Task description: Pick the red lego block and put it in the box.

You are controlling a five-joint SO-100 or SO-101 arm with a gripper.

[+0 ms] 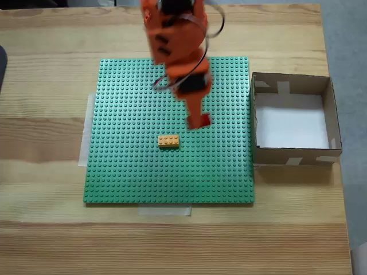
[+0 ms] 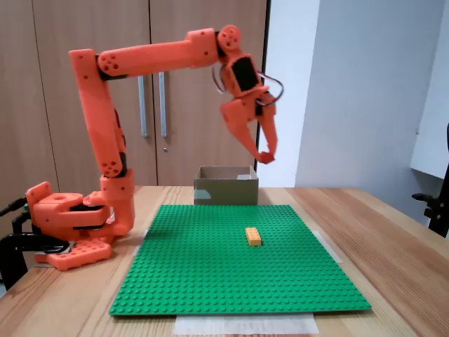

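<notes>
Your gripper (image 2: 264, 156) hangs high in the air above the green baseplate (image 2: 210, 274), fingers pinched on the red lego block (image 2: 266, 157), which shows as a small red piece right at the fingertips. Seen from above in a fixed view, the same block (image 1: 203, 121) sits at the tip of the gripper (image 1: 199, 121), over the baseplate's (image 1: 132, 166) middle, a little toward its right edge. The orange arm (image 2: 151, 57) reaches up from its base at the table's left side in the side-on fixed view, elbows over and points the wrist downward. Just below the held block in the top-down fixed view, a yellow-orange brick (image 1: 168, 141) lies flat on the baseplate near its centre; from the side it (image 2: 253, 236) rests studs up, well under the gripper. The box (image 1: 332, 114) stands on the table (image 1: 46, 229) touching the baseplate's right edge, near its upper right corner, white bottom bare. In the side-on fixed view the box (image 2: 226, 186) is at the baseplate's far edge. Pale tape strips (image 1: 164, 211) peek out from under the baseplate's near and left edges.
</notes>
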